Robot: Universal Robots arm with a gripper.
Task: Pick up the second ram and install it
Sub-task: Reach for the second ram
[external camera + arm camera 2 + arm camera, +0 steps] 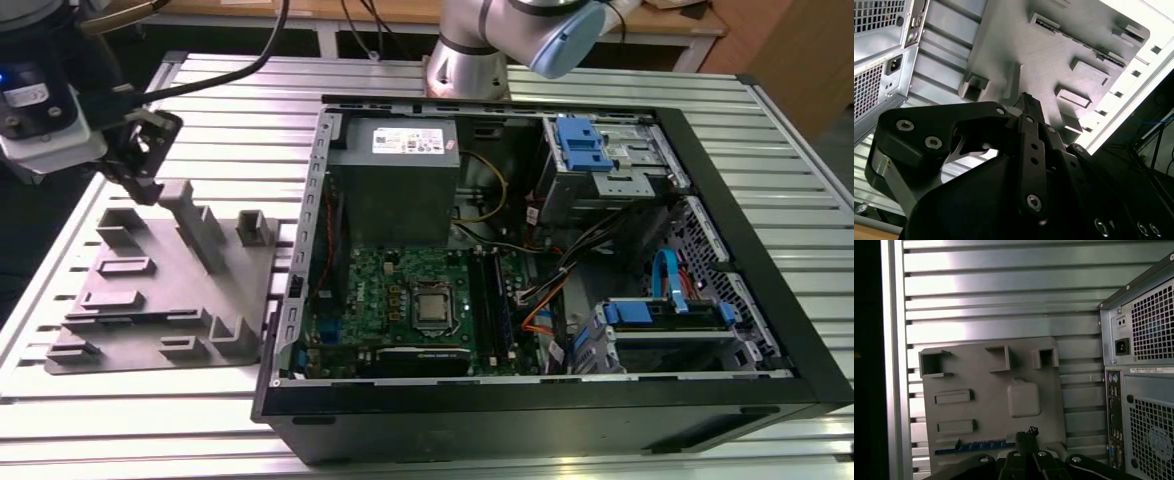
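Gripper: you will find the black two-finger gripper (pixel 139 188) at the exterior view's left, hanging over the far end of the grey tray, well apart from the computer case.
Fingers: the fingers (pixel 1030 131) look pressed together at the tips, with nothing pinched between them.
Second ram: the long, thin bluish memory stick (pixel 976 446) lies flat in a narrow slot in the near part of the tray. It sits well below the fingertips. The tips do not touch it.
Tray: the flat grey plastic fixture tray (pixel 167 285) carries raised blocks, upright slabs and shallow rectangular pockets. It rests on the table just left of the case in the exterior view. In the first wrist view its bare middle (pixel 984 385) is plain grey.
Case: the black open-sided computer tower (pixel 534 415) lies on its side with the interior facing up. Its rear panel with the vent grilles (pixel 1149 330) stands just beside the tray.
Motherboard: the green circuit board (pixel 400 300) sits in the near-left part of the case.
Power supply: the grey metal box (pixel 394 170) sits beyond the motherboard, at the far-left of the case.
Table: the ribbed silver aluminium surface (pixel 227 90) runs under everything.
Arm: the silver and blue robot arm (pixel 467 50) rises behind the far side of the case.
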